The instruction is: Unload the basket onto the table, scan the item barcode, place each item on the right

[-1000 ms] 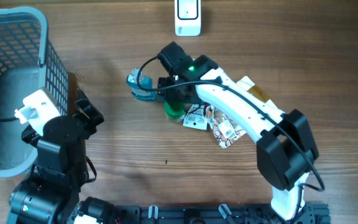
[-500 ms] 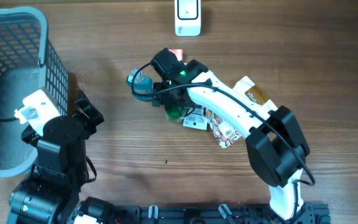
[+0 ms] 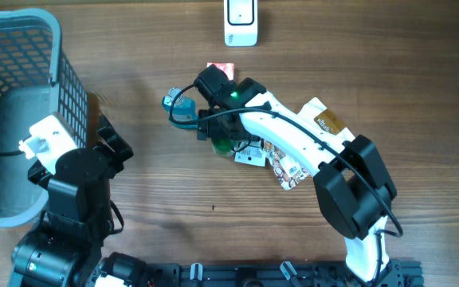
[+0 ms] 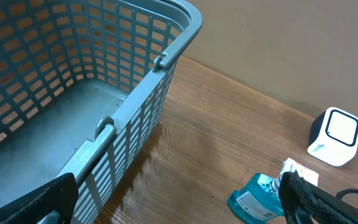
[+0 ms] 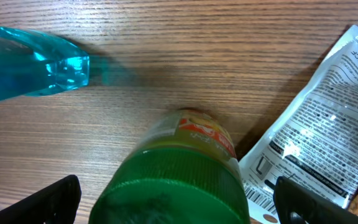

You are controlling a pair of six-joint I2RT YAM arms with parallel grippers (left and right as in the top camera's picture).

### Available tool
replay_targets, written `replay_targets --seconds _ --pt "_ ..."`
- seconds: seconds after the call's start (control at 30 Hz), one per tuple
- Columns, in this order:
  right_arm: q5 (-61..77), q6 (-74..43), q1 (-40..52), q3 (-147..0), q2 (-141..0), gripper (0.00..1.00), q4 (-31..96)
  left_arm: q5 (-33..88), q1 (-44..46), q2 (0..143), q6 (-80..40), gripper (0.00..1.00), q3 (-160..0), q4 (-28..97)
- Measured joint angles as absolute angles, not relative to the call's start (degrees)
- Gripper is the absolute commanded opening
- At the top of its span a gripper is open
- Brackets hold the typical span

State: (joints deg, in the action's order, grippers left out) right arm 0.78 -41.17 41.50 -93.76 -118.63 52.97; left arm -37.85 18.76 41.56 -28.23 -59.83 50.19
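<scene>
Your right gripper point(image 5: 179, 204) moved down over the green-capped plastic bottle point(image 5: 185, 155), jaws wide open, nothing held; left gripper point(image 4: 179, 202) open, idle. Grasp's next, imo.

The plastic basket point(image 3: 54, 56) walls off the upper left of the overhead frame, and the left arm point(image 3: 74, 179) fills the lower left just beneath it. At centre, a blue bottle point(image 3: 172, 104), a green-capped bottle point(image 3: 223, 145) and a heap of packets point(image 3: 289, 169) crowd together under the right arm point(image 3: 293, 131), with only narrow gaps between them. A small red item point(image 3: 220, 68) lies just above, and the scanner point(image 3: 241, 22) stands at top centre. Bare wood point(image 3: 421, 96) lies open across the right side, along the bottom centre, and between basket and bottles.
</scene>
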Motion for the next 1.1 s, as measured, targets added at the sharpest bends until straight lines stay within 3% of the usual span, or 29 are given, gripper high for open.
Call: replay_targets --seconds 0.63,0.77,1.1 --pt "1.08 -41.17 42.50 -93.67 -121.30 0.99 51.77 -37.85 18.76 41.56 -28.25 1.00 -59.83 50.35" --pt "1.10 -41.19 42.72 -93.47 -121.93 0.88 51.77 -37.85 18.76 41.56 -28.25 1.00 -59.83 50.35" --pt "1.04 -41.39 42.70 -93.47 -121.95 0.75 51.75 -37.85 18.76 41.56 -28.25 1.00 -59.83 50.39"
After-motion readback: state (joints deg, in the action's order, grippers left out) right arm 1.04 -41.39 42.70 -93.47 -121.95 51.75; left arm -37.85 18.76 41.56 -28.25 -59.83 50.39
